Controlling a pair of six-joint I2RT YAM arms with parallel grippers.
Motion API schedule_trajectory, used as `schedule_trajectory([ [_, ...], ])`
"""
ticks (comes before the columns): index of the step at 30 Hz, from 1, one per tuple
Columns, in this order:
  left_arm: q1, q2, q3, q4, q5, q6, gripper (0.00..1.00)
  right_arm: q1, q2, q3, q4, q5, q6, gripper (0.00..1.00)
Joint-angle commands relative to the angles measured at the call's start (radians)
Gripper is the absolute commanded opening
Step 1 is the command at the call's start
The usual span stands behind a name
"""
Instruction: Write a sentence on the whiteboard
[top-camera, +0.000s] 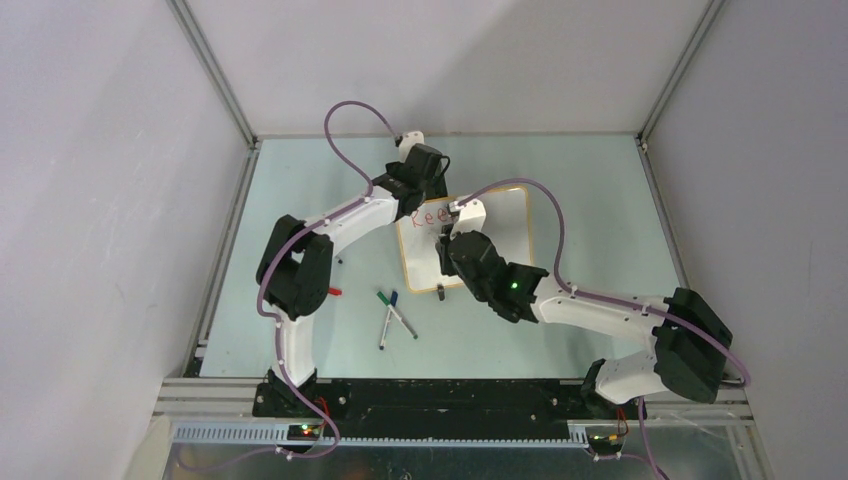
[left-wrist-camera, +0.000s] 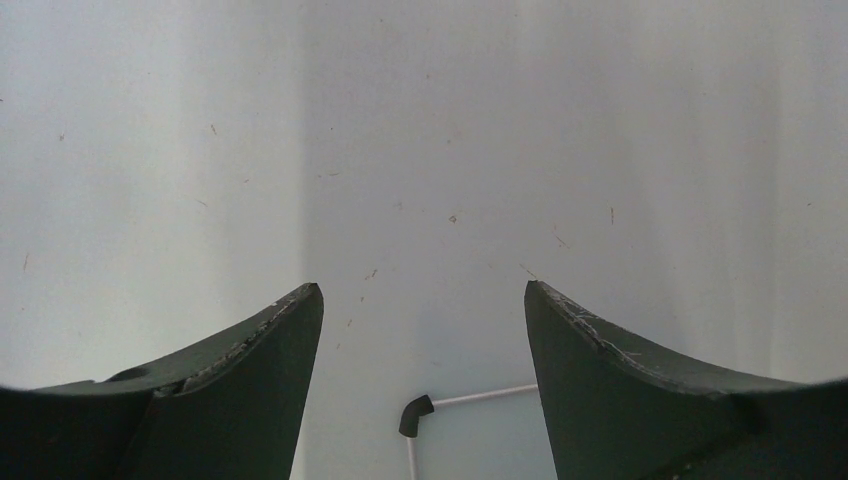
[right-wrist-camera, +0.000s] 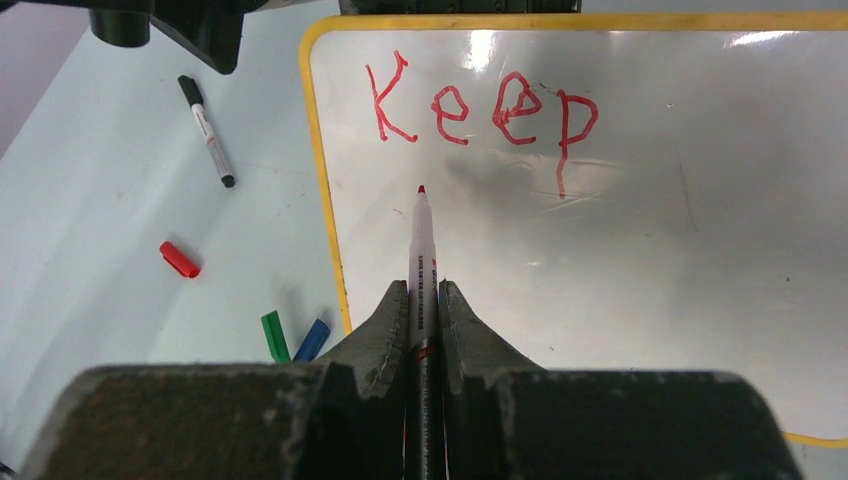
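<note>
One-word sentence (right-wrist-camera: 515, 103) along long far edge of whiteboard (right-wrist-camera: 700, 250)

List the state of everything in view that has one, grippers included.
left gripper: open, empty.
right gripper: shut on the red marker.
red marker: uncapped, tip aimed at the whiteboard under the writing.
whiteboard: mostly blank.
sentence: only "Keep" written.
red cap: off, loose on the table.
green marker: capped, on the table.
blue marker: capped, on the table.
black marker: capped, on the table.
</note>
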Motion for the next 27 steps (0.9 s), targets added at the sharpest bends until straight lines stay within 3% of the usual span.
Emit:
schedule_trajectory([
  [1,-0.018,0.000,0.035,-0.028,-0.027,0.007,0.79,-0.007,0.012,0.033,-0.003,-0.012,0.001,0.00],
  [27,-0.023,0.002,0.048,-0.034,-0.044,0.012,0.79,-0.007,0.067,0.100,-0.091,-0.004,-0.002,0.00],
])
